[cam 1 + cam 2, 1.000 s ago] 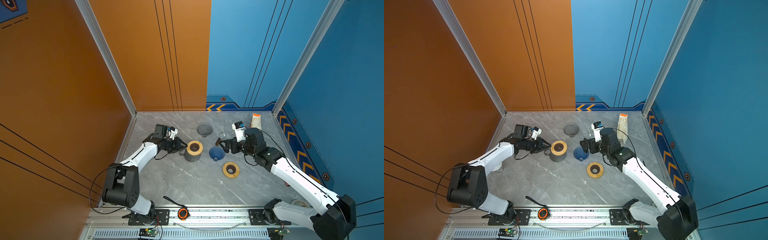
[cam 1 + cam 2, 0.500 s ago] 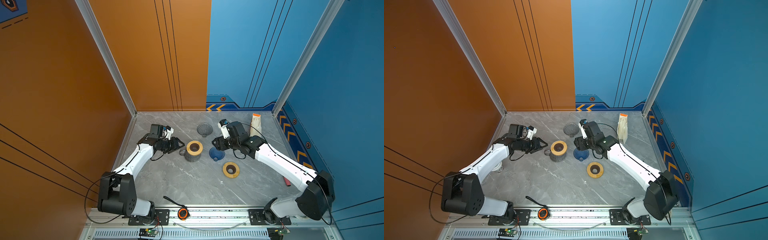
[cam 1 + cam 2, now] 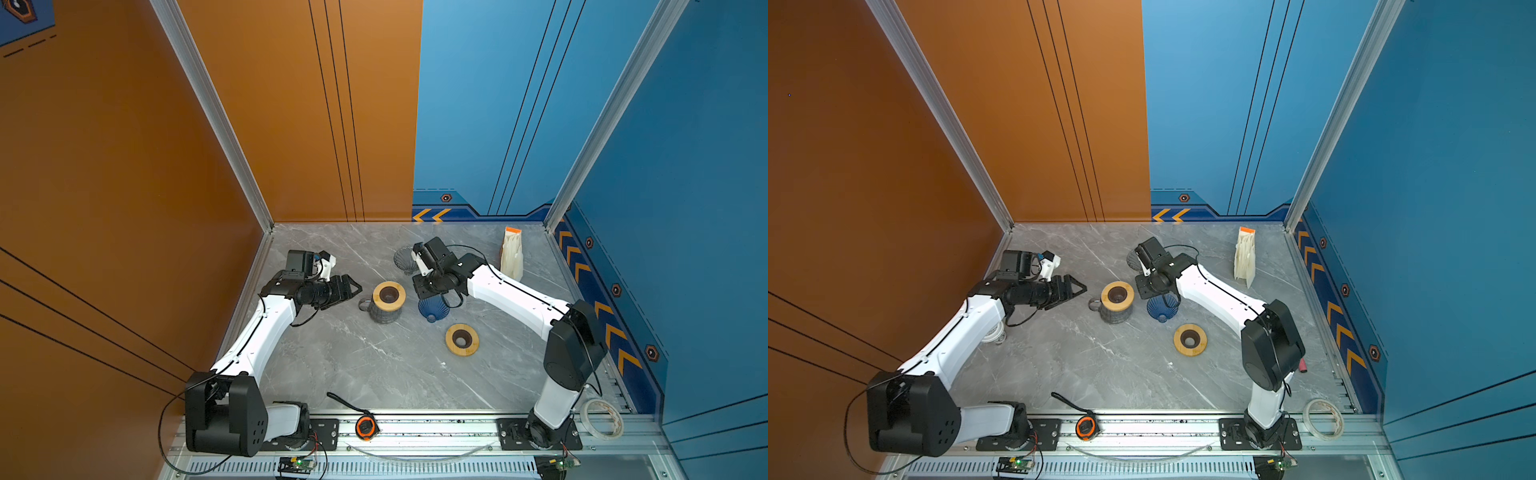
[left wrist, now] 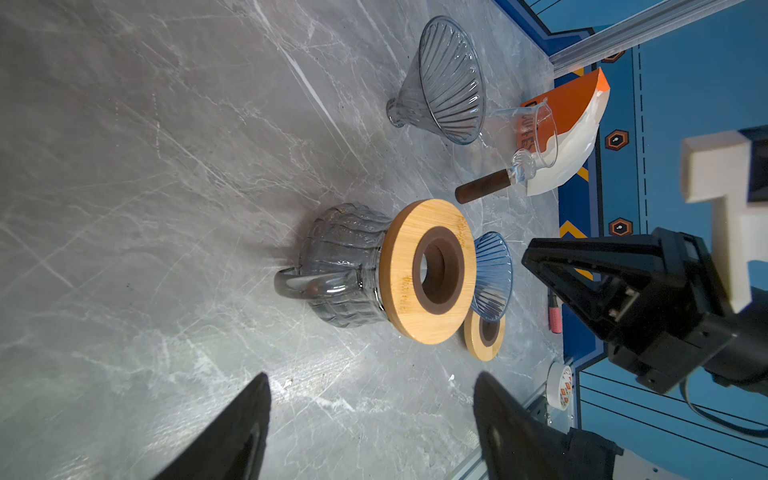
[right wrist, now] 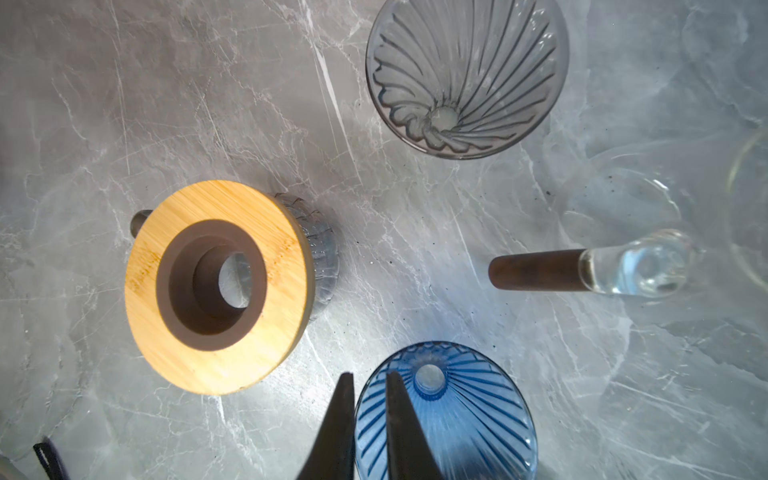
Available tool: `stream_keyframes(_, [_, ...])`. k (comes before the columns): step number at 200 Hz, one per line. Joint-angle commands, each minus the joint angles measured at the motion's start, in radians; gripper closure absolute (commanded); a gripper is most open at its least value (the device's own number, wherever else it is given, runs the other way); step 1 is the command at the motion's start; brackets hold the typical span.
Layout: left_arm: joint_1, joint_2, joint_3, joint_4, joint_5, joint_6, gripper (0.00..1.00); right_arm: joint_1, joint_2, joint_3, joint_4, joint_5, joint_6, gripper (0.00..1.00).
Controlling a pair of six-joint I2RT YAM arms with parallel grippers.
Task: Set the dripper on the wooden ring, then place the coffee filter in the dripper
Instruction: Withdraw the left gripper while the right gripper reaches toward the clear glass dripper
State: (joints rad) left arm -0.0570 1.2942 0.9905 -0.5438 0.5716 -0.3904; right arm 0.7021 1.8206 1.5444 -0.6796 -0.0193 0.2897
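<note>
Two drippers, two rings, one mug: I am closing the right gripper above the blue dripper (image 5: 457, 415), while the left gripper (image 4: 372, 376) is hanging wide open near the mug (image 3: 384, 316). The capping ring (image 3: 389, 293) is sitting on that mug and the loose ring (image 3: 461, 339) is lying on the table. The grey dripper (image 5: 465, 75) is standing behind, and the one filter pack (image 3: 512, 253) is standing at the back right, apart from both grippers.

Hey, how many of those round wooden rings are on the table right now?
2. One ring sits on top of the grey mug. The other ring lies flat on the table, nearer the front than the blue dripper. An arm could hide more.
</note>
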Motion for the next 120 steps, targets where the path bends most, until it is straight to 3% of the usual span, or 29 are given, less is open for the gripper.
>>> stream_keyframes(1, [0.018, -0.028, -0.025, -0.031, -0.018, 0.025, 0.2, 0.03, 0.052, 0.064, -0.082, 0.031, 0.028, 0.88])
stream_keyframes(120, [0.046, -0.032, -0.035, -0.043, -0.003, 0.039, 0.18, 0.06, 0.16, 0.165, -0.112, -0.011, 0.036, 0.88])
